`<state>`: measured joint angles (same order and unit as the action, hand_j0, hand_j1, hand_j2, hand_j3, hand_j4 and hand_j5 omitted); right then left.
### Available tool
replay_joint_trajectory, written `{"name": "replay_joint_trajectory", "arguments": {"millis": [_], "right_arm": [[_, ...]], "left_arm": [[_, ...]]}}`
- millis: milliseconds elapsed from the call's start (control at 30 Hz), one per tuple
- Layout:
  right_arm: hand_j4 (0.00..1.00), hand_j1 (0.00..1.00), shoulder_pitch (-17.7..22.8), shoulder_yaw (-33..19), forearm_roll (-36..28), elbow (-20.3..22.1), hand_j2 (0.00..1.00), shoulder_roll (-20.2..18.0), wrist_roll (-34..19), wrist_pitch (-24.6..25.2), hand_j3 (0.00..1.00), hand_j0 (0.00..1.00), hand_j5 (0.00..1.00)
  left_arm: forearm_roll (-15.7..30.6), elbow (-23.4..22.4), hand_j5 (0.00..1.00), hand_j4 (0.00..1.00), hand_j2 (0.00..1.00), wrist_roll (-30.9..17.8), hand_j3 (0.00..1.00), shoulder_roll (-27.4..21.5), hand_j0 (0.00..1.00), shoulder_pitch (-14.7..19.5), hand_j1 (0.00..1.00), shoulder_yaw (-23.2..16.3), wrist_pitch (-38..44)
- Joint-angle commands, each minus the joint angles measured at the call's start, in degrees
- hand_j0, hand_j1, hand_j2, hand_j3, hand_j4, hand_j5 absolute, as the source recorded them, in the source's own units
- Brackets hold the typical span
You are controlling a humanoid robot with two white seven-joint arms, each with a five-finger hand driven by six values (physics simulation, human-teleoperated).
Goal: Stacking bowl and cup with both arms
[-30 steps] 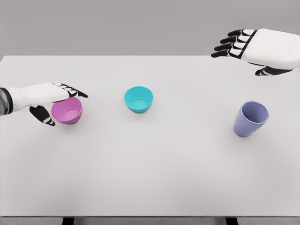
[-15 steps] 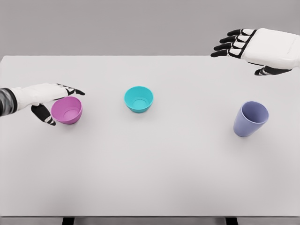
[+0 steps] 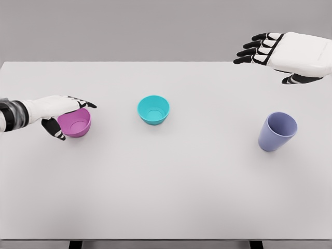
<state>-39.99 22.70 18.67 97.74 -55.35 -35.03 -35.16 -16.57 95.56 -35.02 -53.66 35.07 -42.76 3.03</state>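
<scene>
A pink bowl (image 3: 79, 126) stands on the white table (image 3: 166, 192) at the left. My left hand (image 3: 70, 117) is open over it, with the fingers (image 3: 83, 102) lying over its far rim and the thumb pressed against its near left side. A teal bowl (image 3: 153, 109) sits upright a little left of the table's middle. At the right a lavender cup (image 3: 277, 131) stands upright. My right hand (image 3: 264, 65) hovers above the far right of the table, fingers spread, holding nothing, well behind the cup.
The table's far edge (image 3: 155, 63) runs just below the right hand. A plain grey wall lies behind it.
The left hand's thumb has drawn in against the pink bowl's side and the hand has shifted slightly right. The bowl, the cup and the right hand have stayed in place.
</scene>
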Motion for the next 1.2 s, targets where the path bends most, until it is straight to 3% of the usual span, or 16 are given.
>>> {"name": "replay_joint_trajectory", "arguments": {"millis": [0, 500, 800, 1167], "right_arm": [[1.0, 1.0, 0.0, -0.02, -0.3, 0.0, 1.0, -0.02, 0.03, 0.16, 1.0, 1.0, 1.0], [1.0, 1.0, 0.0, -0.11, -0.21, -0.18, 1.0, -0.02, 0.03, 0.16, 1.0, 1.0, 1.0], [1.0, 1.0, 0.09, -0.02, -0.21, -0.18, 1.0, -0.11, 0.03, 0.16, 1.0, 1.0, 1.0], [1.0, 1.0, 0.09, -0.02, -0.21, -0.26, 1.0, -0.11, 0.03, 0.16, 1.0, 1.0, 1.0]], "left_arm": [[-0.22, -0.55, 1.0, 1.0, 1.0, 0.02, 1.0, 0.22, 1.0, 0.0, 1.0, -0.48, -0.04], [-1.89, -2.75, 0.99, 0.99, 0.99, 0.02, 0.99, 2.07, 0.99, 0.18, 0.99, -0.92, -0.48], [-2.77, -2.66, 0.78, 0.78, 0.78, 0.02, 0.78, 2.15, 0.78, 0.17, 0.78, -1.44, -0.48], [-2.68, -1.69, 0.71, 0.71, 0.71, 0.02, 0.71, 1.98, 0.71, 1.05, 0.71, -1.01, -0.48]]}}
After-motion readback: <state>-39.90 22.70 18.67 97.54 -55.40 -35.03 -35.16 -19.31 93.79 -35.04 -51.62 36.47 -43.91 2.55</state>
